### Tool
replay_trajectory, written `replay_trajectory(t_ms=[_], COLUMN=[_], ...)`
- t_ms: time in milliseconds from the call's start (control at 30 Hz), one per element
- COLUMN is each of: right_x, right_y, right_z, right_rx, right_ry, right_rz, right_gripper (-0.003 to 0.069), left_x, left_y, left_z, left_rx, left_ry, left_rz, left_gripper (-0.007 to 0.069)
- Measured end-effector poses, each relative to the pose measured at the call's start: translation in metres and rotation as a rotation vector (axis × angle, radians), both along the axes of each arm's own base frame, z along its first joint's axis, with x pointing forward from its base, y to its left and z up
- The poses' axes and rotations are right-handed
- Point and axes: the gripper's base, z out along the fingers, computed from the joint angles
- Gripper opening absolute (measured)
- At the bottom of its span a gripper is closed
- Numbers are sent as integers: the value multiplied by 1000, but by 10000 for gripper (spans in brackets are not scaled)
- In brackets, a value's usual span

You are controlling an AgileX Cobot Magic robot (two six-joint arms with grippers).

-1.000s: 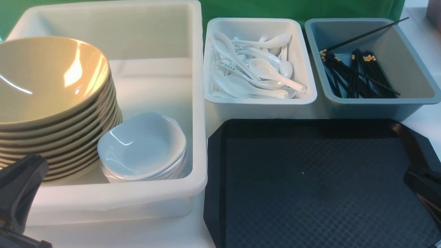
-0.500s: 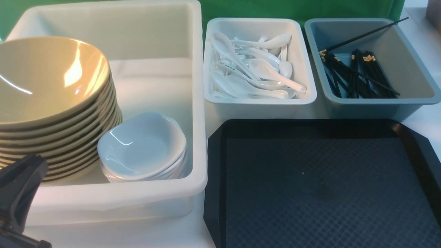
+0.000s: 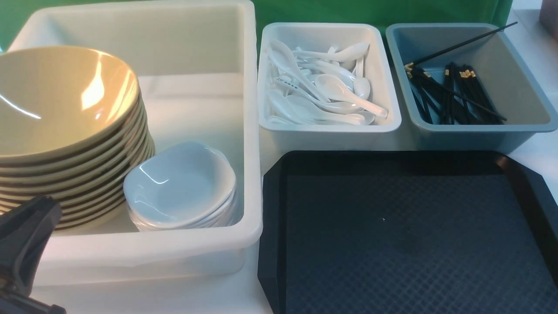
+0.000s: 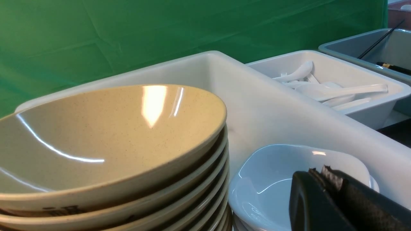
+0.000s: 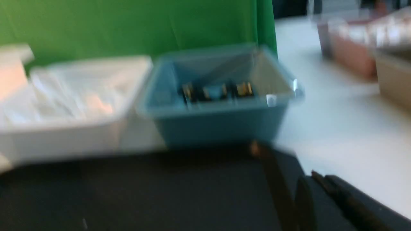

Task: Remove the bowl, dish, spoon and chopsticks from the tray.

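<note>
Large white tub (image 3: 250, 131) set at left. Smaller white tub (image 3: 331, 133) placed beside grey-blue tub (image 3: 479, 137) at back. Green backdrop (image 4: 96, 38) hung behind all tubs. White tabletop (image 3: 534, 163) seen at right; brownish containers (image 5: 353, 54) blurred beyond.

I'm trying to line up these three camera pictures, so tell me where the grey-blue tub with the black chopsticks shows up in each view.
Front view: the grey-blue tub sits at the upper right, beyond the tray.
Left wrist view: only a corner of it shows at the upper right edge.
Right wrist view: blurred, it sits near the middle.
Shared landmark: the white spoon tub right beside it, in all three views.
</note>
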Motion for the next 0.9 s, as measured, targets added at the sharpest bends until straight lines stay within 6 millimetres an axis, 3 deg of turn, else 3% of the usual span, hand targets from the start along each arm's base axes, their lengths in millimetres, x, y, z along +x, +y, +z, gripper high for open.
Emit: replay_trajectory(t_ms=[267,900], right_x=[-1,-1], right_y=[2,3], right_z=[-6,-6], right_rx=[-117,-127], right_ry=[69,69], right_rz=[71,92], right_gripper=[45,62], left_x=[0,0], left_y=[0,0], left_z=[0,0], left_rx=[0,0], left_ry=[0,0], left_rz=[0,0], left_gripper=[-8,-8])
